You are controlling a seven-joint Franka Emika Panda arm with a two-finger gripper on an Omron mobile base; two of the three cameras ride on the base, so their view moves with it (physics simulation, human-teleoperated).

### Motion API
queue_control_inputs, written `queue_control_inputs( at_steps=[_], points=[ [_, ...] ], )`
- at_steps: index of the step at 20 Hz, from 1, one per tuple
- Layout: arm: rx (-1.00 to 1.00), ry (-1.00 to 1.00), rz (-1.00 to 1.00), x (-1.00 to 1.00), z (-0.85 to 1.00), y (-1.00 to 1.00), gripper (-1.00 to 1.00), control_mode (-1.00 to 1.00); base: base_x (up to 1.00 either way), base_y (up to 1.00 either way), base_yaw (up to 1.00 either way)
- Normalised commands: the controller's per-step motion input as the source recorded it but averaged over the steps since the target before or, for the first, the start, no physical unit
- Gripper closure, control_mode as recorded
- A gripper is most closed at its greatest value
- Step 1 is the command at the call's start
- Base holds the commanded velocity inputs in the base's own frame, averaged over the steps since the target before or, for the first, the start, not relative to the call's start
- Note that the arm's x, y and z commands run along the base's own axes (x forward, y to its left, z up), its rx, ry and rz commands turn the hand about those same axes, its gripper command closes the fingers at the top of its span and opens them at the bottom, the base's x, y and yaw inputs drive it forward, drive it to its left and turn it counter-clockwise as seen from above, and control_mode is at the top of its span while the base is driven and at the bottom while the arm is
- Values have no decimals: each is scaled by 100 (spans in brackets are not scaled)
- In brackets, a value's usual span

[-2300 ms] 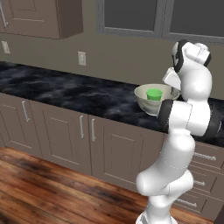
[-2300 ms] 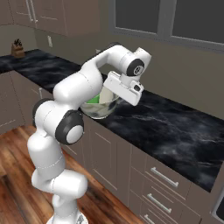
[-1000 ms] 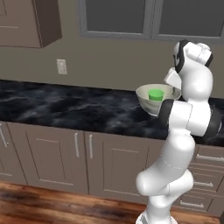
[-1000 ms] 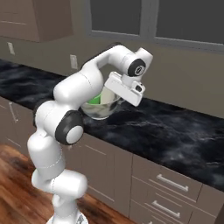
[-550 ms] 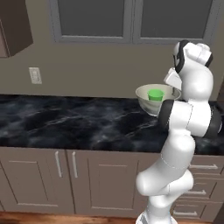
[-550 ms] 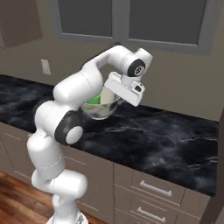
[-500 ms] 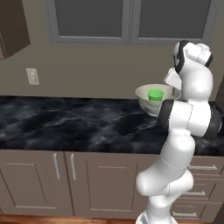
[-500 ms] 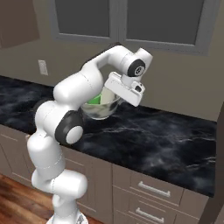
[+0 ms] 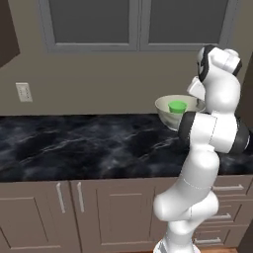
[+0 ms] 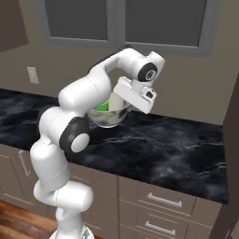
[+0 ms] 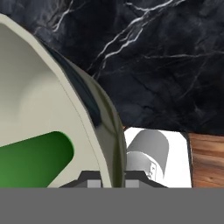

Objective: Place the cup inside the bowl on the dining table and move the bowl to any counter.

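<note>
The off-white bowl (image 9: 165, 116) hangs in the air over the front part of the counter (image 9: 74, 148), with the green cup (image 9: 177, 106) standing inside it. My gripper (image 10: 123, 101) is shut on the bowl's rim at the side nearest the arm. In the right base view the bowl (image 10: 110, 117) and cup (image 10: 103, 106) sit partly behind my arm, above the black marble counter (image 10: 177, 154). The hand view looks along the bowl's rim (image 11: 87, 118), which is pinched in my gripper (image 11: 110, 181), with the cup (image 11: 30, 162) lying low at the left. The dining table is out of view.
Beige cabinet doors (image 9: 69, 217) and drawers (image 10: 163, 200) run under the counter. A wall outlet (image 9: 23, 92) sits at the left, and grey framed panes (image 9: 138, 24) are on the wall above. Wooden floor (image 11: 208, 159) shows below the counter edge.
The whole scene has slid left in both base views, so the base has moved along the counter. The arm still holds the bowl with the cup in the same pose.
</note>
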Motion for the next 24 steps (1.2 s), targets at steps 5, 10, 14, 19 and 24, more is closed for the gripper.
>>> queue_control_inputs(
  at_steps=[5, 10, 14, 19, 24],
  points=[
    [0, 0, 0, 0, 0, 0, 100, 100, 14, 78, -18],
    [0, 0, 0, 0, 0, 0, 100, 100, 47, 59, -15],
    [0, 0, 0, 0, 0, 0, 100, 100, 98, 25, -12],
    [0, 0, 0, 0, 0, 0, 100, 100, 70, 26, -11],
    [0, 0, 0, 0, 0, 0, 100, 100, 0, 3, -2]
  ],
)
